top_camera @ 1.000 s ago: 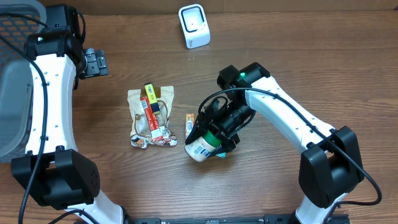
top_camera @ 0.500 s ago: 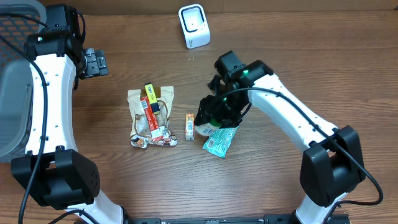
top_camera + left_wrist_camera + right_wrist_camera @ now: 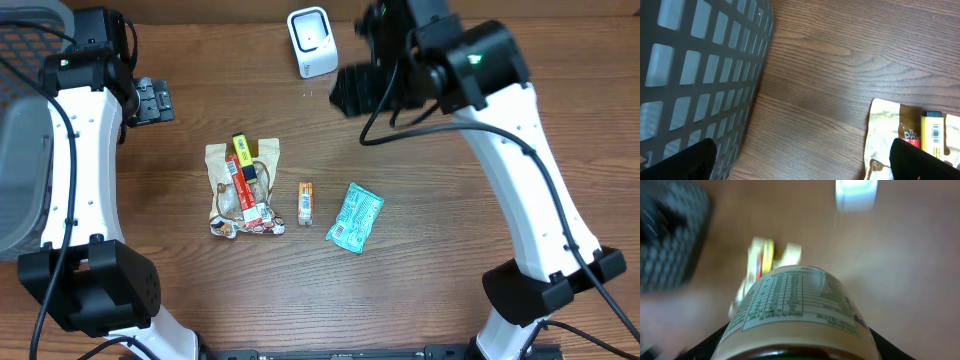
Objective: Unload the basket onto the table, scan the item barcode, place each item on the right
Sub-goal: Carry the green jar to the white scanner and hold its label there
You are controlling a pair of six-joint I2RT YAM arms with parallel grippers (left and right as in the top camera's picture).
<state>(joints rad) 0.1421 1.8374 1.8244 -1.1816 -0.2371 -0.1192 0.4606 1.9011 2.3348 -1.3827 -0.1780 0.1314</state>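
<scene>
Right wrist view, right claw (image 3: 797,349) gripping jar (image 3: 795,305), now raised toward scanner (image 3: 856,192), left claw (image 3: 805,161) fully open

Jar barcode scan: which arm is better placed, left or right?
Right. The right pincer grips the jar, label showing in the wrist view, up near the white scanner. The left pincer is open and empty beside the basket, well away from the scanner.
</scene>
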